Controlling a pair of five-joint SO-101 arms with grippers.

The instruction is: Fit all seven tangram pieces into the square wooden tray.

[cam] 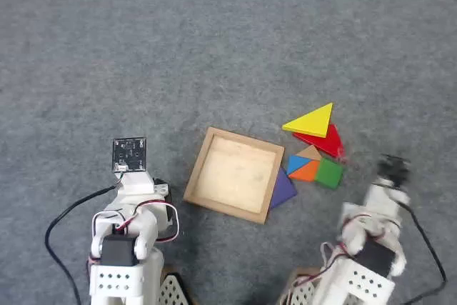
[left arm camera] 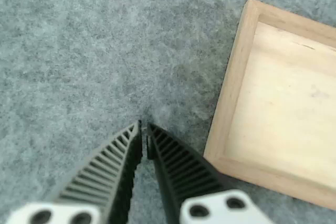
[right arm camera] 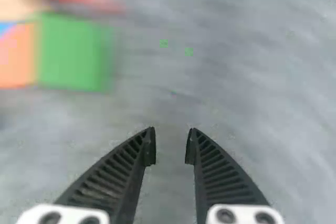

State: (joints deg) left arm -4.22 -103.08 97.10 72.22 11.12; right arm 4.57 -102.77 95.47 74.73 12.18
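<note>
The square wooden tray (cam: 235, 173) lies on grey carpet (cam: 214, 55), with seven coloured pieces (cam: 312, 155) clustered just off its right edge. Left of the tray hovers the left gripper (left arm camera: 143, 135), fingers together. Farther right of the tray is the right gripper (right arm camera: 170, 148), fingers slightly apart.

High view overhead, whole table (cam: 214, 48); wrist views close, angled down; left shares tray (cam: 235, 173).

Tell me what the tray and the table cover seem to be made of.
Tray: pale wood, apparently bare and matte, with faint grain showing. Table cover: grey felt or short carpet, judging by its fuzzy, mottled surface.
</note>
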